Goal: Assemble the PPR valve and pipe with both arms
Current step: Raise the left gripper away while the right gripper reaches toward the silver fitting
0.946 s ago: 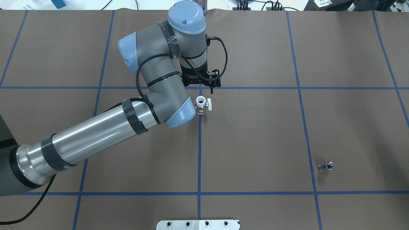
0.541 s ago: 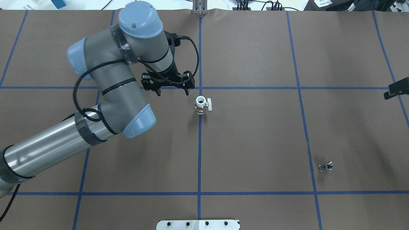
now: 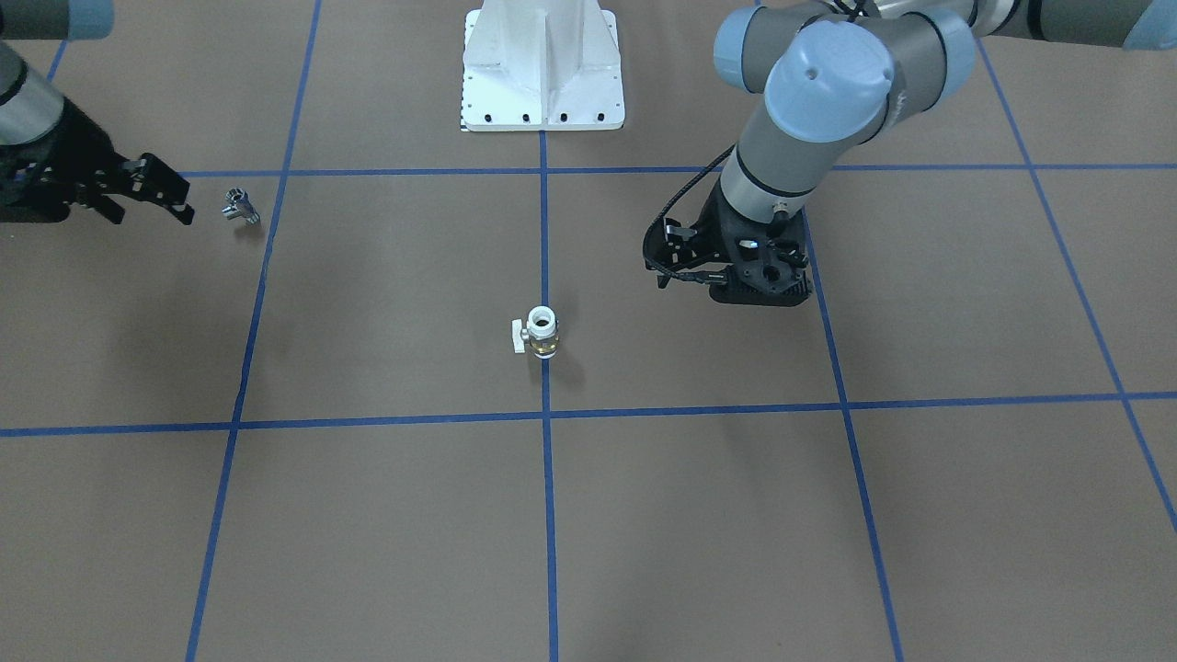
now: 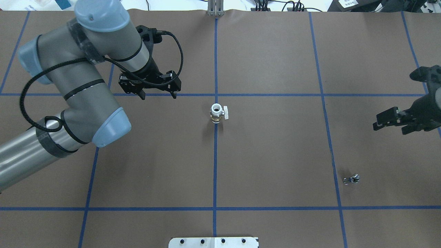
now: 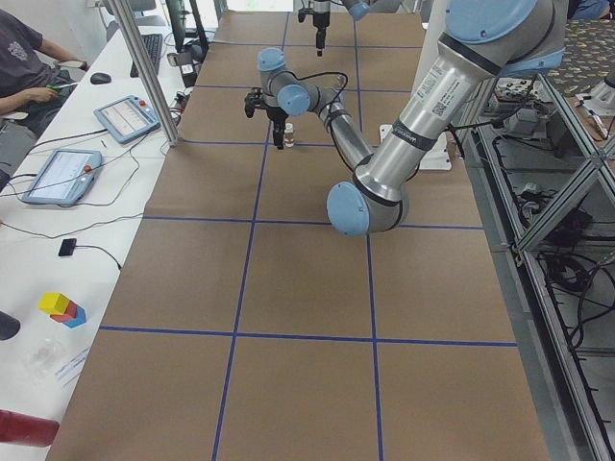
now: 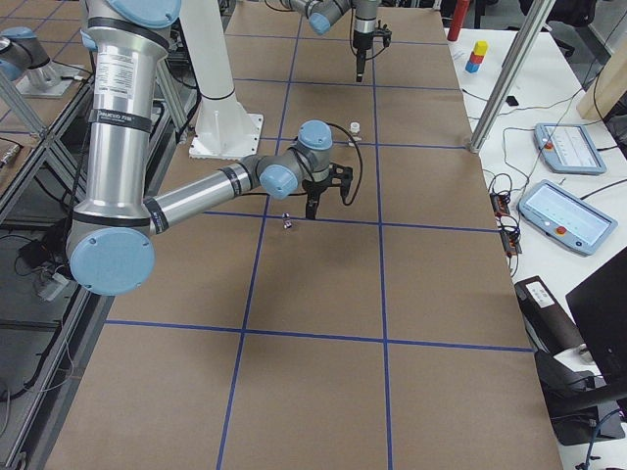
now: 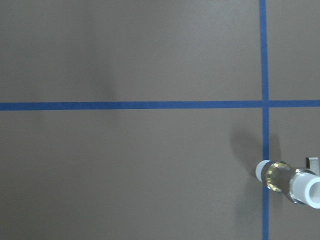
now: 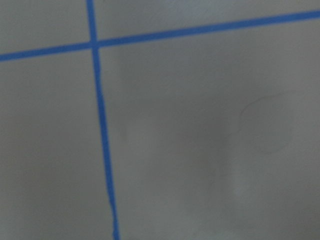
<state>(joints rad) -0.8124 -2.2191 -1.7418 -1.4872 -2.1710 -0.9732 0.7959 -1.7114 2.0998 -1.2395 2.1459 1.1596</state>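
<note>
Note left gripper (image 4: 158,96) spread wide, holding nothing, above the table (image 4: 275,155). Locate valve (image 4: 217,113) near it, on the side toward the right arm, standing upright on a blue tape line (image 4: 214,165), white ring end up. Note right gripper (image 4: 391,126) likewise spread wide, holding nothing. Locate pipe (image 4: 351,179) near it, toward the robot's base, lying on the table, untouched.

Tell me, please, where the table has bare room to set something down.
Bare: the squares between the PPR valve, the pipe and the white pedestal, and the far-side squares past the valve. Busier: around the left gripper beside the valve, and the right gripper near the pipe.
</note>
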